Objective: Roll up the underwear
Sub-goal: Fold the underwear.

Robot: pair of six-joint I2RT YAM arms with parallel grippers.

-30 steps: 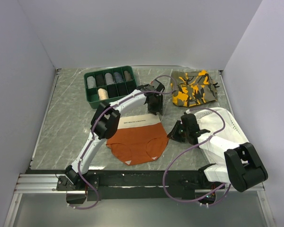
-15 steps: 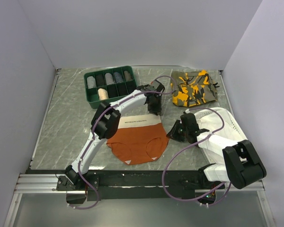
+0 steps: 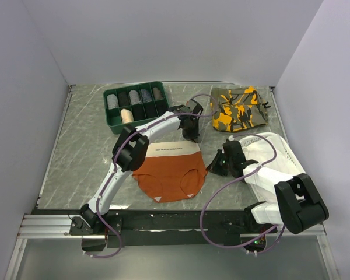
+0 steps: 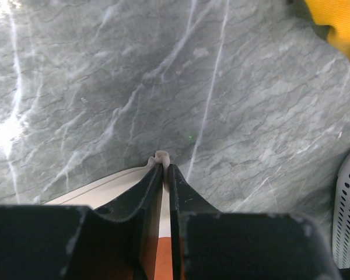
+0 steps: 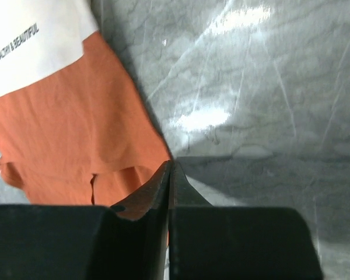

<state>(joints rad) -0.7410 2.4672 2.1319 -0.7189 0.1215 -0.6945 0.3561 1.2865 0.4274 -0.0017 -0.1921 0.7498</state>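
Note:
The rust-orange underwear [image 3: 166, 174] lies flat on the marble table, its cream-white waistband [image 3: 172, 150] on the far side. My left gripper [image 3: 191, 138] is shut on the waistband's far right corner. In the left wrist view a small fold of cream fabric [image 4: 161, 156] sticks out between the closed fingertips [image 4: 163, 165]. My right gripper [image 3: 212, 167] is at the underwear's right edge. In the right wrist view its jaws [image 5: 170, 166] are shut on the orange fabric's edge [image 5: 76, 128].
A green tray [image 3: 107, 93] with several rolled items stands at the back left. The orange-and-olive camouflage garment [image 3: 239, 109] lies at the back right, its corner showing in the left wrist view [image 4: 338, 23]. A large white perforated plastic basket stands under my right arm.

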